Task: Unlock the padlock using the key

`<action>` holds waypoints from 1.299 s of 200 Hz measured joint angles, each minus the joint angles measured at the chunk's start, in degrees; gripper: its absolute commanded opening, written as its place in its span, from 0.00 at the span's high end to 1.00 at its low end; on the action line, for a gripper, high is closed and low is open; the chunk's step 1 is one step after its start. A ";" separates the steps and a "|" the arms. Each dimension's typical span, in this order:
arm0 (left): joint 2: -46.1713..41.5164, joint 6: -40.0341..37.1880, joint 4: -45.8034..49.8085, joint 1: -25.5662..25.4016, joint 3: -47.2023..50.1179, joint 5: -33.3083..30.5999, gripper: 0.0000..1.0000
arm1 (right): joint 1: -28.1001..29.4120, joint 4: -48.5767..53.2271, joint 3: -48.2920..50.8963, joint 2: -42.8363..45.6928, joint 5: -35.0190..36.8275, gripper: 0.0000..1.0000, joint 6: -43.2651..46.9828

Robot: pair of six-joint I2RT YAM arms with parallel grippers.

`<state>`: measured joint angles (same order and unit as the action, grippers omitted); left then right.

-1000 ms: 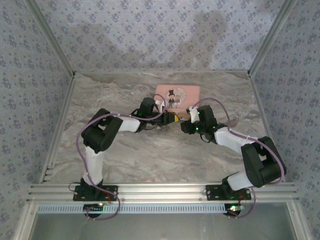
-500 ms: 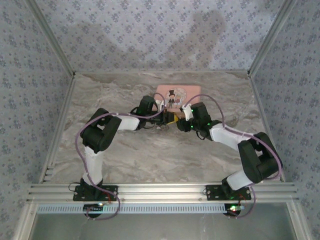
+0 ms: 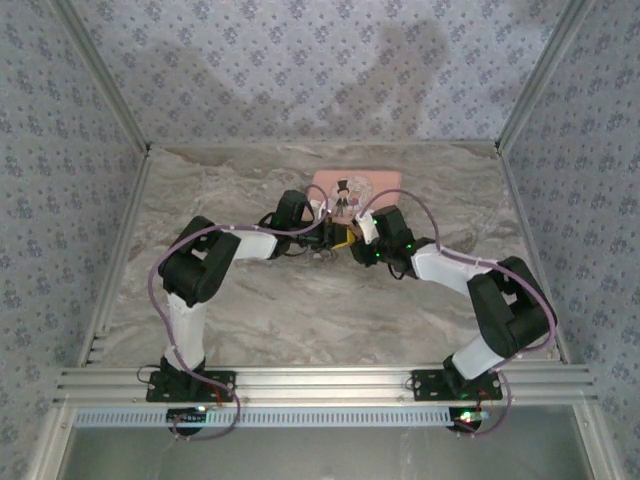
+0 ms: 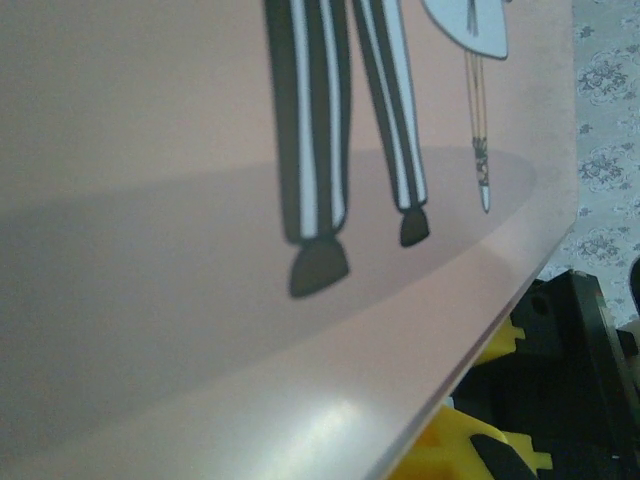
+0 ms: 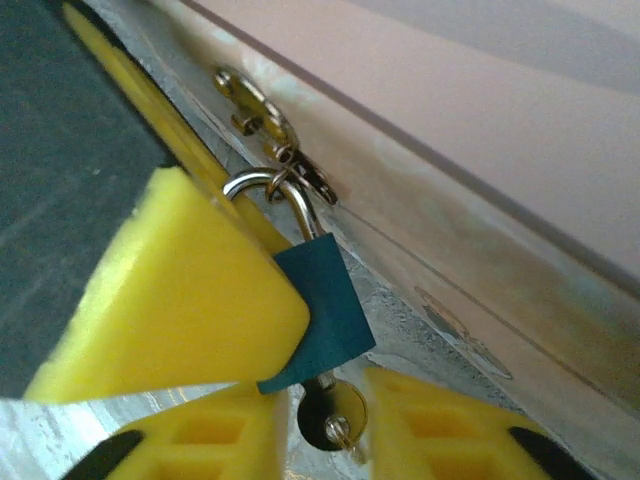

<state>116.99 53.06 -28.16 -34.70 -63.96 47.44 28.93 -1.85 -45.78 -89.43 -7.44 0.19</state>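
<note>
Since the left gripper (image 3: 328, 238) is clamped on the padlock (image 5: 320, 300), hung from the hasp (image 5: 300, 172) of the pink tin (image 5: 480, 150) at frame centre, the right gripper (image 5: 328, 428), jaws flanking the inserted key (image 5: 331, 412) with actual contact not discernible, should pinch its head squarely, then rotate without pulling.

Left arm (image 3: 200, 270), right arm (image 3: 505, 315): black joints, white links, lilac cables (image 3: 156, 285) looped alongside, green lights; fingers (image 5: 450, 430) yellow, ribbed.
</note>
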 measured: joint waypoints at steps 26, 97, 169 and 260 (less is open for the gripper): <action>0.00 -0.24 0.26 0.46 0.00 -0.04 1.00 | 0.00 1.01 -0.87 -0.35 -0.48 1.00 1.11; -0.98 -3.41 3.89 0.59 0.02 0.39 1.00 | -2.27 2.62 -1.25 -0.70 -9.11 1.00 1.40; -2.80 -5.18 6.40 1.01 1.62 2.27 1.00 | -4.87 5.95 -2.49 -1.75 -19.74 0.72 -0.59; -2.80 -6.67 6.51 1.70 2.21 3.50 1.00 | -3.76 5.99 -1.73 3.30 -15.06 0.69 -1.20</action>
<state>114.19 46.39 -21.65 -32.99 -61.76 50.94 25.17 4.14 -47.51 -86.13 -22.50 -1.02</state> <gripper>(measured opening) 0.084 0.314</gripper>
